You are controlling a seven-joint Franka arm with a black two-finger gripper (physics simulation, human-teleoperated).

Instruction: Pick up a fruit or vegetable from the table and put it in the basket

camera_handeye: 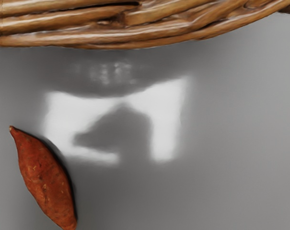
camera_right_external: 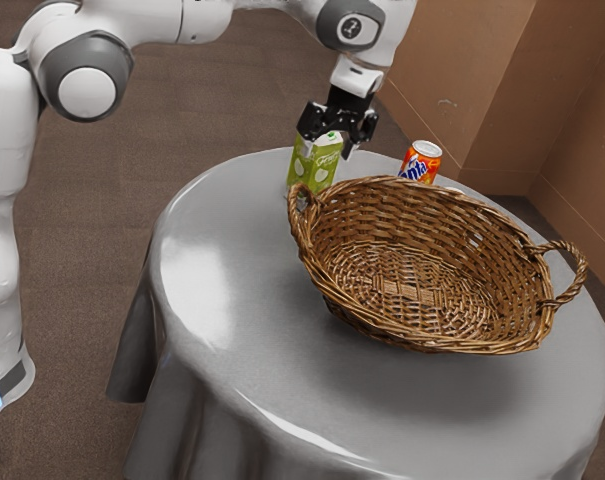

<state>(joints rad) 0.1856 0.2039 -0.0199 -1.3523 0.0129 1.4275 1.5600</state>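
Grey table [camera_right_external: 232, 345]: can [camera_right_external: 422, 161] labelled "Fanta", sweet potato [camera_handeye: 45, 182] outside basket [camera_right_external: 432, 218].

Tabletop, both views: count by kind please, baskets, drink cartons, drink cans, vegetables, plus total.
Basket: 1
Green drink carton: 1
Orange drink can: 1
Reddish vegetable, looks like a sweet potato: 1
Total: 4
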